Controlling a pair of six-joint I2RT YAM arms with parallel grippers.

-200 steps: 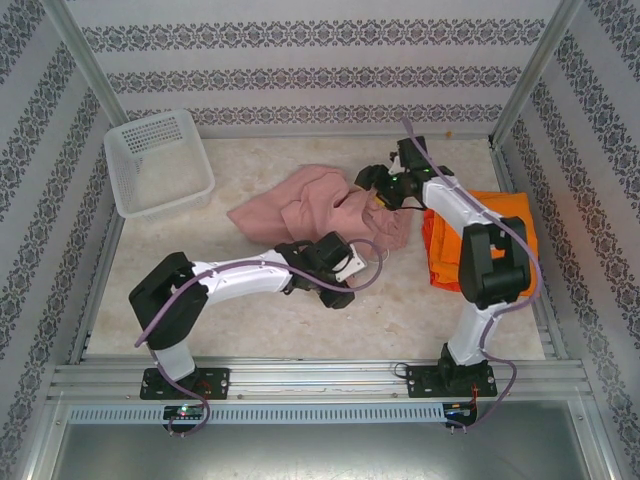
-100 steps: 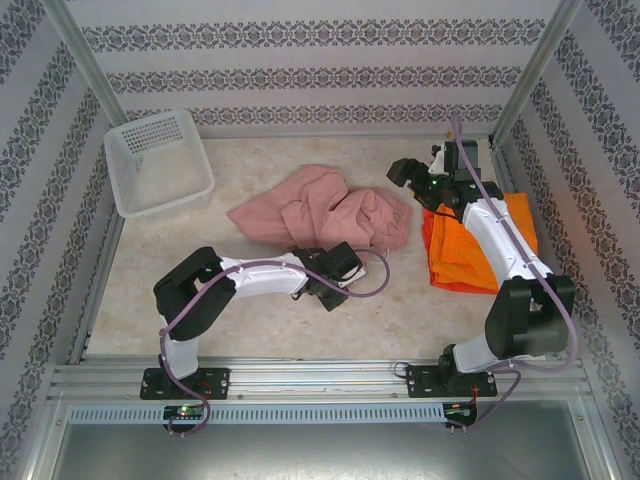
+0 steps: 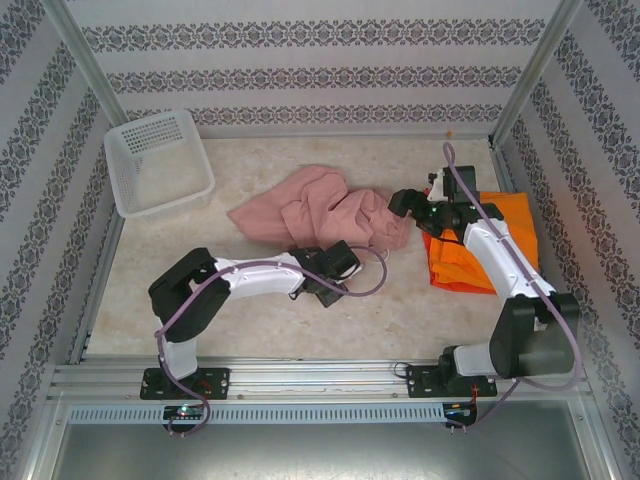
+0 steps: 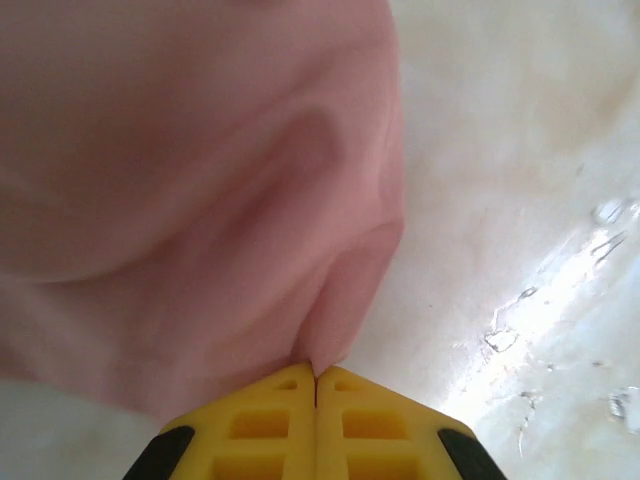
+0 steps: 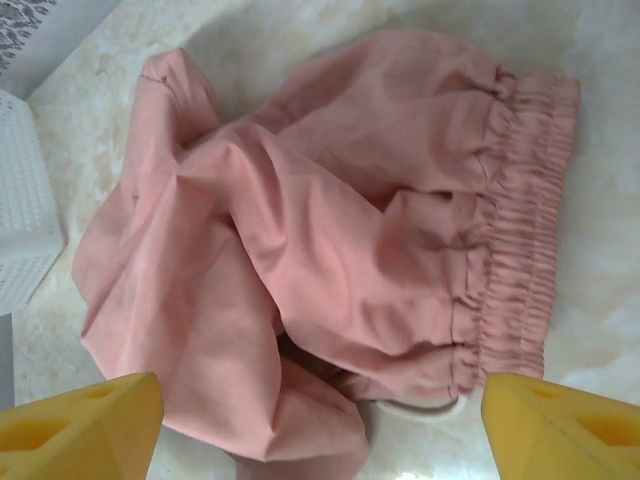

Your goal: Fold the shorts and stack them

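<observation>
The left gripper (image 4: 316, 372) had only a thin fold at the near edge of the pink shorts (image 3: 320, 215) pinched at its very tips. Judging by that shallow bite, a pull could let the cloth slip free, or take one layer and drag the crumpled heap across the worktop (image 3: 260, 320) instead of spreading it. The right gripper (image 3: 403, 203) hung over the elastic waistband at the right end. Closing there might catch the white drawstring (image 5: 420, 405) rather than the band, and its arm lay close above the orange shorts (image 3: 505, 225) stacked at the right, which a sweep could disturb.

The left jaws were closed together on the pink fold. The right jaws stood wide apart, holding nothing and apparently touching nothing.
</observation>
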